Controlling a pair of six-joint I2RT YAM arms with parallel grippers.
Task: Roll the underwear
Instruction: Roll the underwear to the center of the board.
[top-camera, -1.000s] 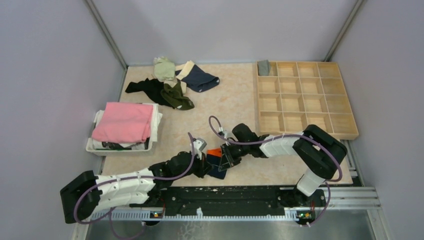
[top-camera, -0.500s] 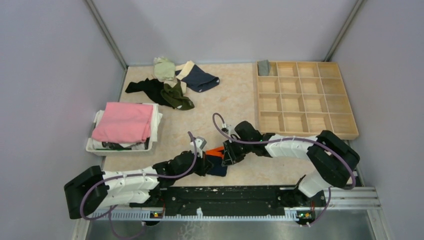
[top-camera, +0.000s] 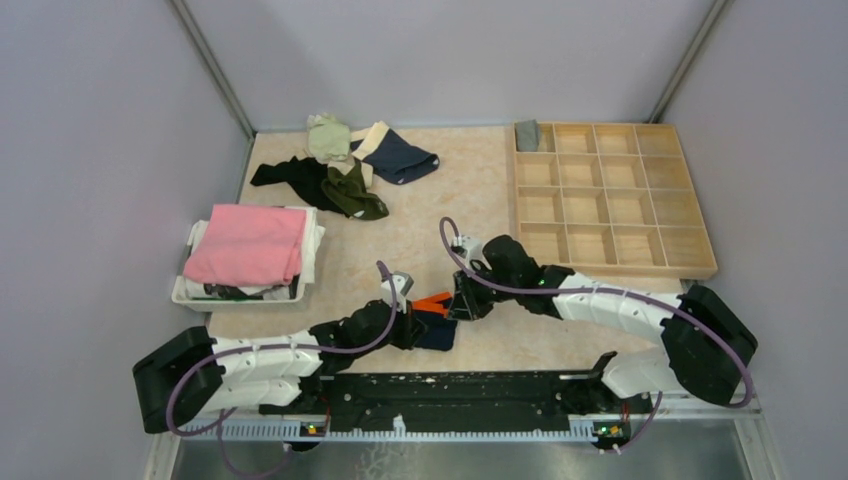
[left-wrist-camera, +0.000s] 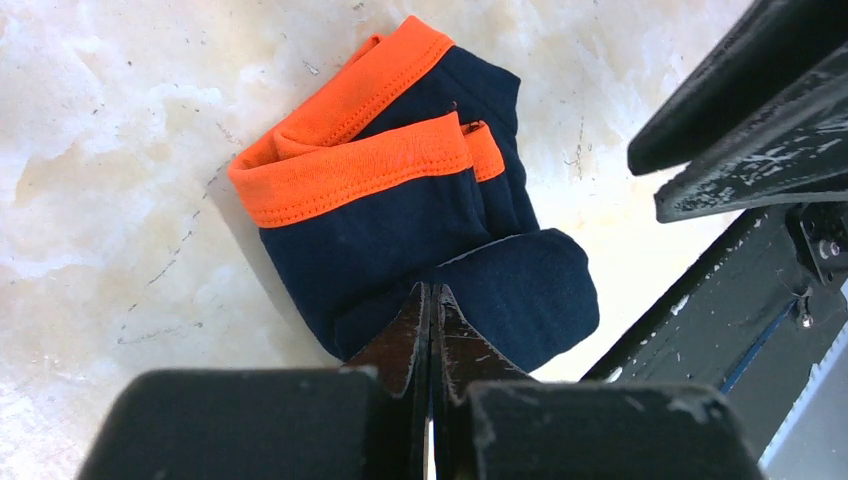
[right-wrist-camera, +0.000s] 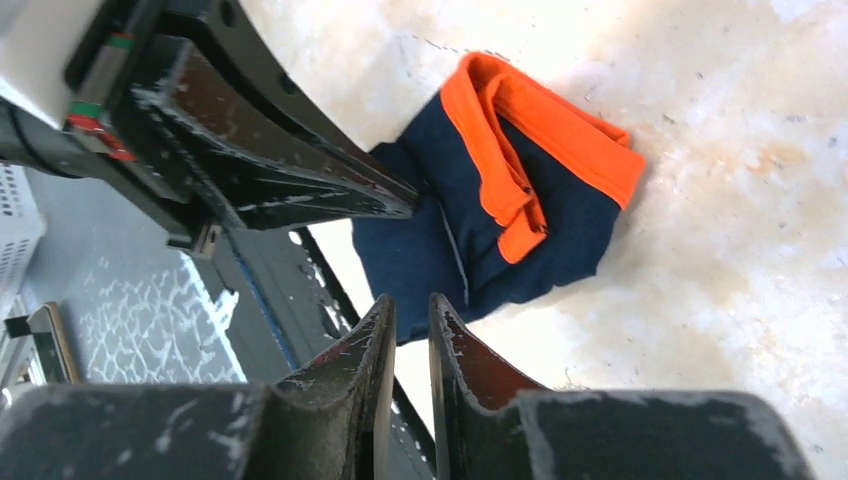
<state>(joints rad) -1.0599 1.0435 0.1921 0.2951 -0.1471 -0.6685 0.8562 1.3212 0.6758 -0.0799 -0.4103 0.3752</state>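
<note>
The navy underwear with orange bands (top-camera: 433, 318) lies folded near the table's front edge; it also shows in the left wrist view (left-wrist-camera: 400, 220) and the right wrist view (right-wrist-camera: 520, 220). My left gripper (top-camera: 408, 326) is shut, its tips (left-wrist-camera: 431, 290) resting on the navy cloth's left side. My right gripper (top-camera: 463, 304) hovers just right of the underwear, jaws a narrow gap apart and empty (right-wrist-camera: 410, 305). More underwear lies in a pile at the back: olive (top-camera: 354, 196), navy with beige waistband (top-camera: 402, 157), black (top-camera: 288, 174). A grey one (top-camera: 527, 133) sits in a tray compartment.
A wooden compartment tray (top-camera: 612, 263) stands at the back right. A white basket (top-camera: 188, 294) with a folded pink cloth (top-camera: 250, 243) is at the left. The black rail (top-camera: 450, 390) runs along the front edge, close in front of the underwear.
My right gripper has drawn back up, off the navy underwear. My left gripper stays on the cloth.
</note>
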